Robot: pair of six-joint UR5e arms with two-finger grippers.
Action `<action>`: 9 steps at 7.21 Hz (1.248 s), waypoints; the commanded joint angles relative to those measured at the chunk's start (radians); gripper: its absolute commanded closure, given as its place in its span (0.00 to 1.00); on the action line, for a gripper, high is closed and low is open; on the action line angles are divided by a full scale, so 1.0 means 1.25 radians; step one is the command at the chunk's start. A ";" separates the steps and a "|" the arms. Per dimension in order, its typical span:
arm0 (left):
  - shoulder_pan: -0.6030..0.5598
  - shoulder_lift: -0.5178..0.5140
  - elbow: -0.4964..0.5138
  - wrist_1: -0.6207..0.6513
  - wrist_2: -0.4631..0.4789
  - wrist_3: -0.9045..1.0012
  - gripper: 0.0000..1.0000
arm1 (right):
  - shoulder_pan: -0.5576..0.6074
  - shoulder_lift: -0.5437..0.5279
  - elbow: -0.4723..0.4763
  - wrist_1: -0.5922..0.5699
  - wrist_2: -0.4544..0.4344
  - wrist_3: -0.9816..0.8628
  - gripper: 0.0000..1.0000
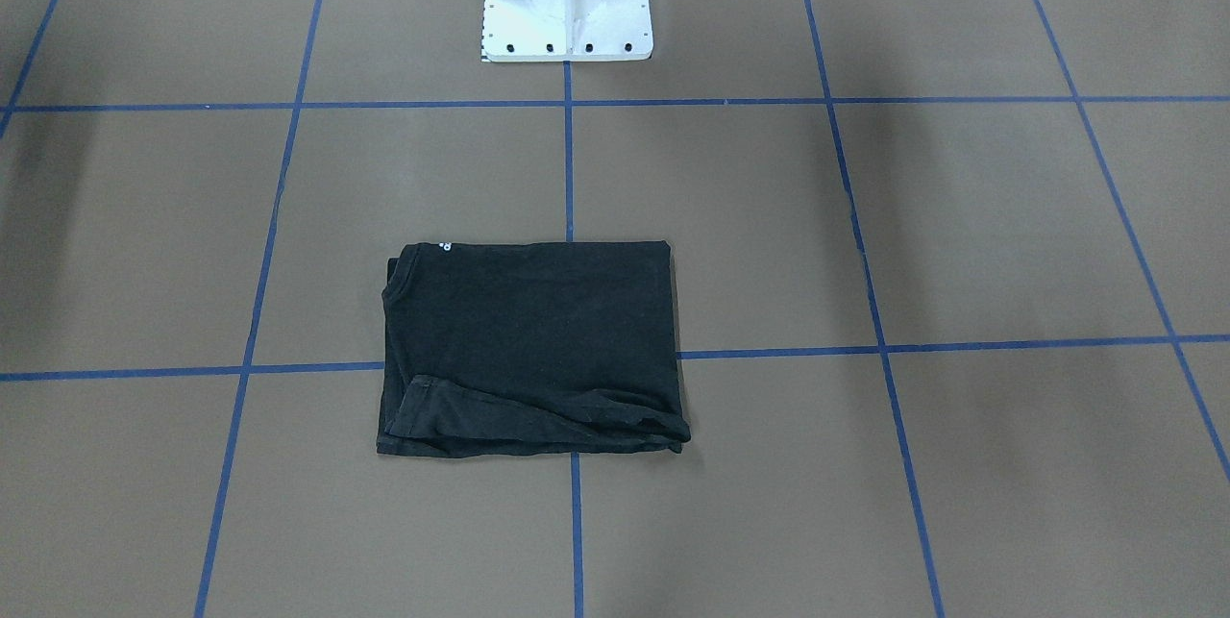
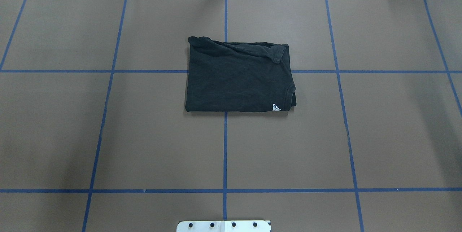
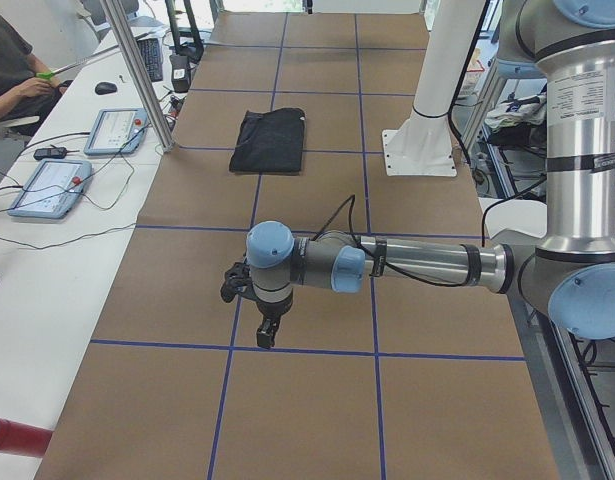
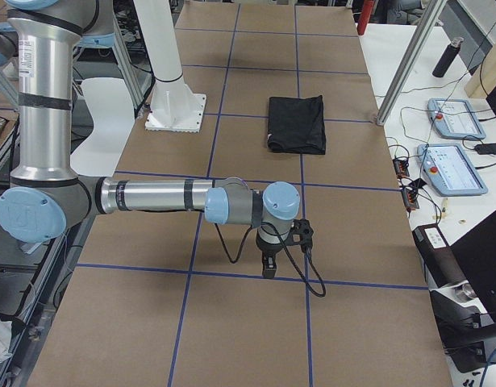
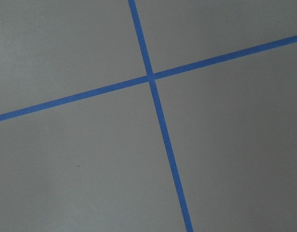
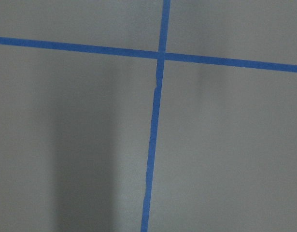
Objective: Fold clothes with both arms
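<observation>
On the brown paper-covered table (image 1: pixel 961 214), in the front-facing view, the black short-sleeved cotton T-shirt (image 1: pixel 533 339) lies folded into a compact rectangle over a crossing of the blue tape grid lines (image 1: pixel 568 166), in front of the white bolted pedestal base (image 1: pixel 567 3). No arm shows here.

From overhead, a small white printed logo (image 2: pixel 276 107) sits at the shirt's near right corner. A loose sleeve hem (image 2: pixel 276 53) bunches in ridges along the far edge.

From the table's left end, the grey metallic left arm (image 3: pixel 417 262) stretches low over bare paper, its black two-finger left gripper (image 3: pixel 266 333) pointing down, well apart from the shirt. Whether its fingers are parted cannot be told. A seated person (image 3: pixel 12 70) is at the side bench.

From the right end, the grey metallic right arm (image 4: pixel 151 195) mirrors that pose. The black two-finger right gripper (image 4: pixel 268 266) hangs over bare table, and its opening cannot be told either.

Both wrist cameras show only paper and a tape crossing.

The folding looks finished or nearly so. The risk lies in any further fold: a pinch that catches only the top layer at the bunched far edge would likely drag the stack open, and uneven lifting by the two arms could skew the rectangle
</observation>
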 commanded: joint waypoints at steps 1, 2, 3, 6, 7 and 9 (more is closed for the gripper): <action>0.000 0.001 -0.001 0.001 0.000 0.000 0.00 | 0.001 -0.005 0.000 0.014 0.007 0.001 0.00; -0.001 0.003 -0.001 0.001 0.000 0.000 0.00 | 0.010 -0.001 0.003 0.005 0.032 0.002 0.00; -0.001 0.005 -0.003 0.000 0.000 0.000 0.00 | 0.029 -0.003 0.005 -0.005 0.051 0.001 0.00; -0.001 0.005 -0.003 0.000 -0.001 0.000 0.00 | 0.052 0.004 0.010 -0.033 0.052 0.000 0.00; -0.001 0.005 -0.003 -0.002 -0.001 0.000 0.00 | 0.052 0.006 0.010 -0.031 0.048 0.000 0.00; -0.001 0.005 -0.001 -0.002 -0.001 0.000 0.00 | 0.053 0.007 0.010 -0.029 0.045 0.000 0.00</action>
